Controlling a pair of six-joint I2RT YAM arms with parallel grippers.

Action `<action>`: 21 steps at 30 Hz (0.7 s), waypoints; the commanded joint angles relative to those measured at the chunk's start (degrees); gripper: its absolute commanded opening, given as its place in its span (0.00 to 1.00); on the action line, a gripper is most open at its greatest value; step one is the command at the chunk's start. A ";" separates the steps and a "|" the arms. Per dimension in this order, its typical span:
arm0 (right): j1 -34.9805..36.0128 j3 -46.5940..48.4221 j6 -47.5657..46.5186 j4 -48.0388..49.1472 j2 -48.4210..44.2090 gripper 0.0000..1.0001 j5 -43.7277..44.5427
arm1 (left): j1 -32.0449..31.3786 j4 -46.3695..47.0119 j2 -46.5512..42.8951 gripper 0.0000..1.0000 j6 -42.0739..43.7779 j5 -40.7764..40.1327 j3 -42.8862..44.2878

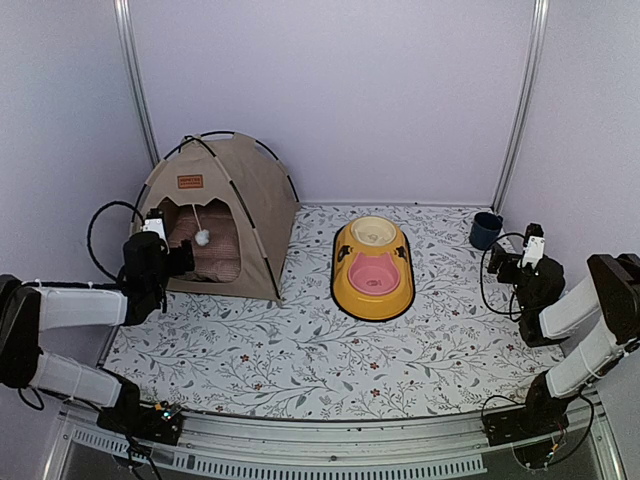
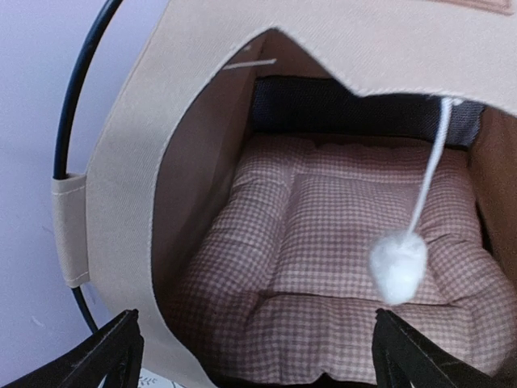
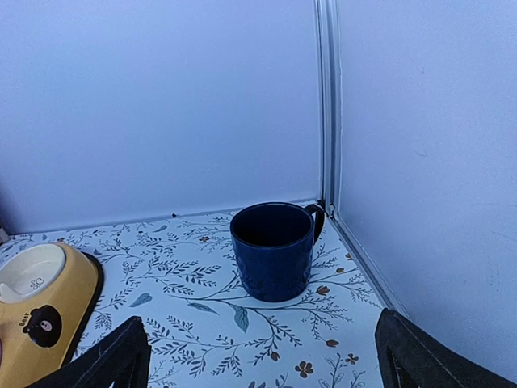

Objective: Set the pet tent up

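The tan pet tent (image 1: 255, 190) stands upright at the back left of the table, its black poles crossed over the top and a brown label above the arched doorway. A white pom-pom (image 1: 201, 237) hangs in the doorway; the left wrist view shows the pom-pom (image 2: 397, 267) in front of the pink checked cushion (image 2: 339, 242) lying inside the tent (image 2: 137, 178). My left gripper (image 1: 172, 255) hovers just in front of the doorway, open and empty. At the far right my right gripper (image 1: 510, 262) is open too, with nothing between its fingers (image 3: 113, 360).
A yellow oval bowl stand (image 1: 373, 268) with a pink bowl sits mid-table. A dark blue mug (image 1: 485, 230) stands in the back right corner, and this mug (image 3: 273, 250) is straight ahead of the right gripper. Walls close in behind and on both sides.
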 commanded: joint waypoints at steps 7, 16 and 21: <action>-0.06 0.89 -0.53 -0.50 0.78 0.99 -1.25 | 4.43 40.04 13.80 0.99 11.69 -2.38 -8.85; 0.01 0.91 -0.53 -0.51 0.82 0.99 -1.25 | 8.46 48.30 14.41 0.99 11.01 12.65 -14.44; 0.01 0.89 -0.51 -0.52 0.78 0.99 -1.25 | 9.57 59.41 19.08 0.99 11.15 15.49 -17.92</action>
